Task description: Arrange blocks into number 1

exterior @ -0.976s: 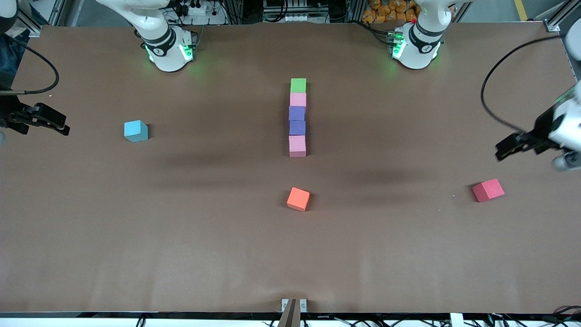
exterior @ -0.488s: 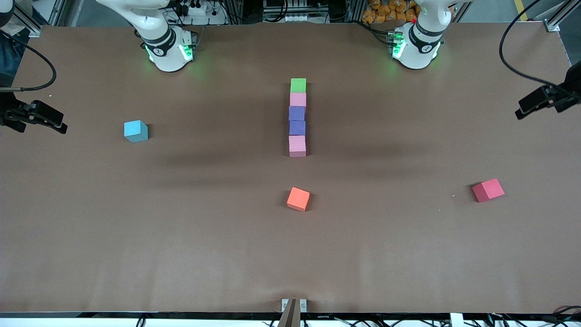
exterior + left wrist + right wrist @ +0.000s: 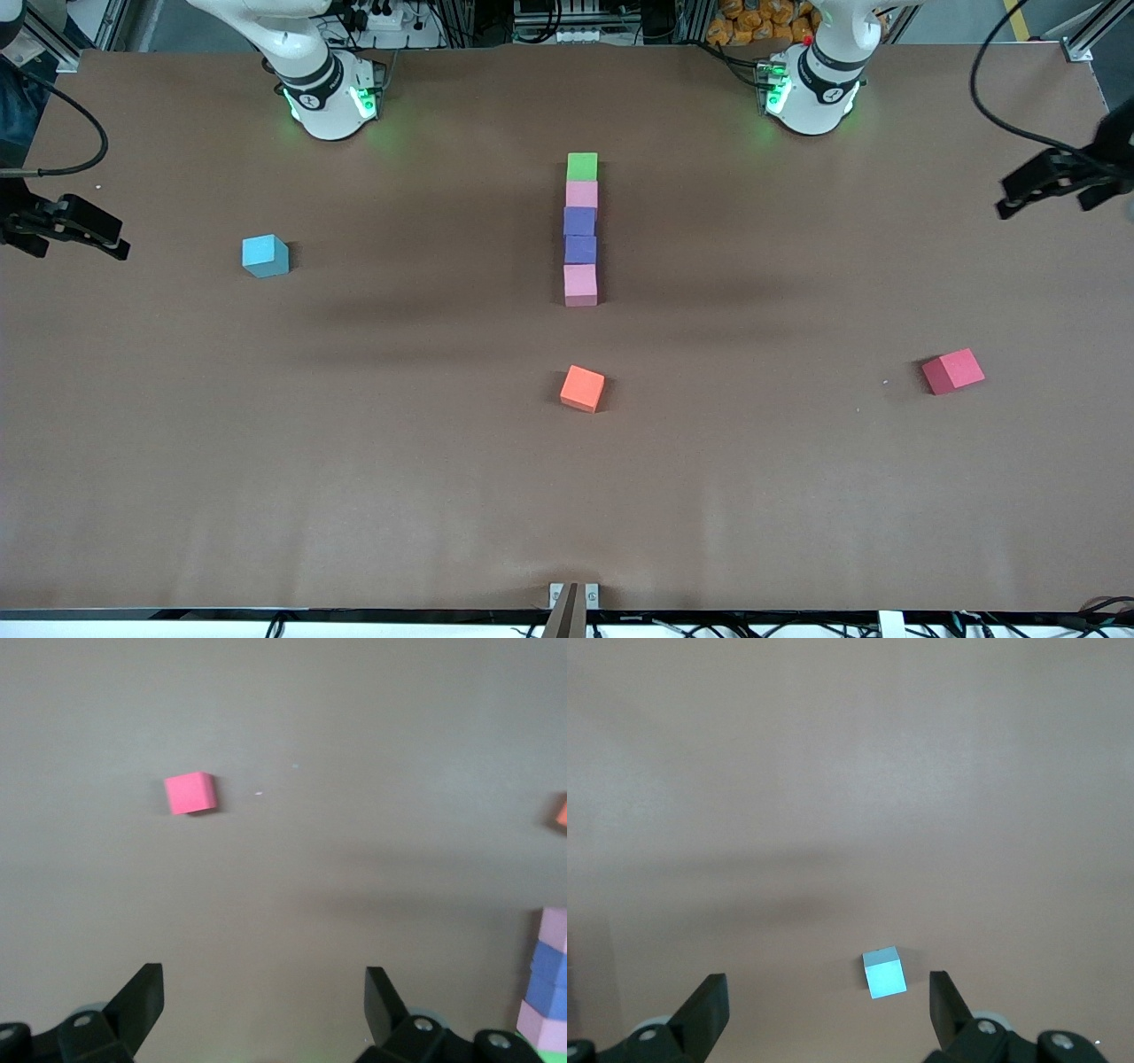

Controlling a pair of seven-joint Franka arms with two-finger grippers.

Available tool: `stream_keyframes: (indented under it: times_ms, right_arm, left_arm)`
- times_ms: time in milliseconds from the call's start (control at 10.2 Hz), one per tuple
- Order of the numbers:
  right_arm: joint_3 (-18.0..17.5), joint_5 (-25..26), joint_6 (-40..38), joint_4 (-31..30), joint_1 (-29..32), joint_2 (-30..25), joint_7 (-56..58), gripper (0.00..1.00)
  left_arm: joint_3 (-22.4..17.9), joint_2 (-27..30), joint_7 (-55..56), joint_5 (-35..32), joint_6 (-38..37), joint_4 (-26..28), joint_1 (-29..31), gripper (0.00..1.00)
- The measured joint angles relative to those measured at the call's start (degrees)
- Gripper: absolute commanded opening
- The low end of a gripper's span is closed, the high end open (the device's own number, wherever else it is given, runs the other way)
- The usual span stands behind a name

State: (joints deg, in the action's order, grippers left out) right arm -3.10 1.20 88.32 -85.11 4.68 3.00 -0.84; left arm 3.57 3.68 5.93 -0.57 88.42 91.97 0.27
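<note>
Five blocks lie in one straight touching row at the table's middle: green (image 3: 582,166) nearest the robots, then pink (image 3: 581,194), purple (image 3: 579,221), purple (image 3: 580,249) and pink (image 3: 580,283) nearest the camera. Part of that row (image 3: 549,979) shows at the edge of the left wrist view. My left gripper (image 3: 1012,197) (image 3: 263,988) hangs open and empty over the left arm's end of the table. My right gripper (image 3: 113,241) (image 3: 827,992) hangs open and empty over the right arm's end. Both are well away from the row.
A light blue cube (image 3: 265,255) (image 3: 884,973) lies toward the right arm's end. An orange cube (image 3: 582,388) sits nearer the camera than the row. A red cube (image 3: 952,370) (image 3: 190,793) lies toward the left arm's end.
My left gripper has pulled back from above the red cube toward the table's end and the robots' side. The right gripper barely shifted. No block moved.
</note>
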Motion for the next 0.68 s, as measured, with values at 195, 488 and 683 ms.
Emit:
stream_keyframes:
  times_ms: [195, 488, 683]
  right_arm:
    - [0.0, 0.0, -0.1, 0.0, 0.0, 0.0, 0.0, 1.00]
    - [0.0, 0.0, -0.1, 0.0, 0.0, 0.0, 0.0, 1.00]
    - [0.0, 0.0, -0.1, 0.0, 0.0, 0.0, 0.0, 1.00]
  left_arm:
    - [-2.7, -1.5, 0.0, -0.2, 0.0, -0.9, -5.2, 1.00]
    - [-3.5, -2.7, 0.0, -0.2, 0.0, -2.1, -5.7, 1.00]
    - [-3.6, -2.7, 0.0, -0.2, 0.0, -2.2, -5.7, 1.00]
